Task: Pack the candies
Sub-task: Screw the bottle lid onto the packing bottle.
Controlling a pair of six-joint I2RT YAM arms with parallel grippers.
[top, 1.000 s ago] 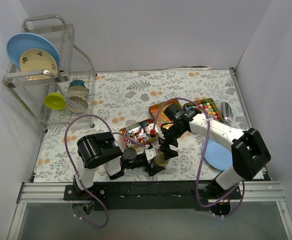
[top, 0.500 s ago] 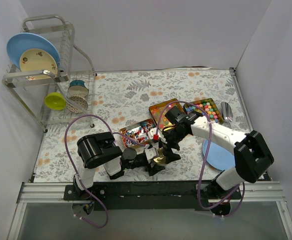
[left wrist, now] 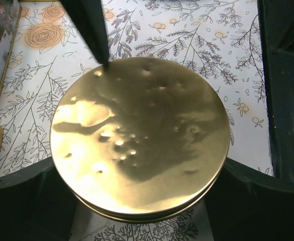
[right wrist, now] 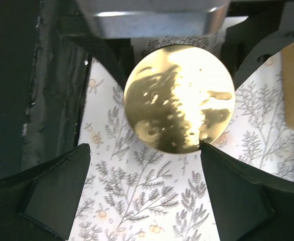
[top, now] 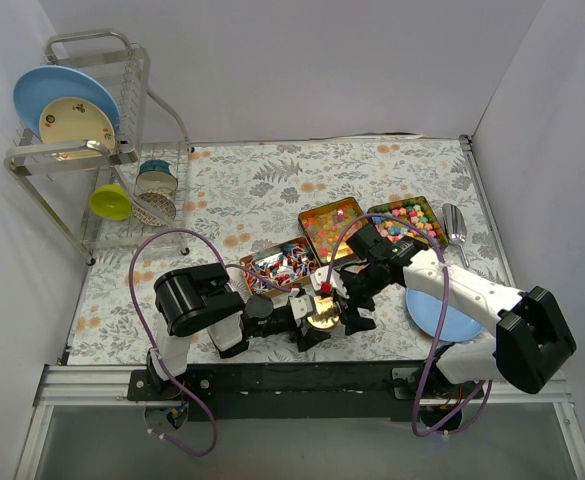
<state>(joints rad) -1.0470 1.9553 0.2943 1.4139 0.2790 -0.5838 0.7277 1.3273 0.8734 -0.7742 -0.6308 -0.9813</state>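
The candies lie in three open tins: wrapped red, blue and white ones [top: 275, 264], orange-red gummies [top: 332, 224], and pastel cubes [top: 412, 217]. My left gripper [top: 315, 328] is shut on the round gold lid [top: 322, 316] and holds it level just above the cloth near the front edge. The lid fills the left wrist view [left wrist: 139, 135], between my left gripper's [left wrist: 141, 203] dark fingers. My right gripper [top: 353, 306] is open just right of the lid. In the right wrist view the right gripper [right wrist: 144, 148] stands wide, one fingertip [right wrist: 209, 153] at the rim of the lid [right wrist: 179, 98].
A metal scoop [top: 454, 226] lies right of the pastel tin. A blue plate [top: 442, 312] sits under the right arm. A dish rack [top: 102, 150] with plates and bowls stands at the far left. White walls close in the flowered cloth [top: 252, 190].
My right gripper has moved slightly right and toward the front edge and still sits beside the gold lid. The left gripper and the lid have not moved.
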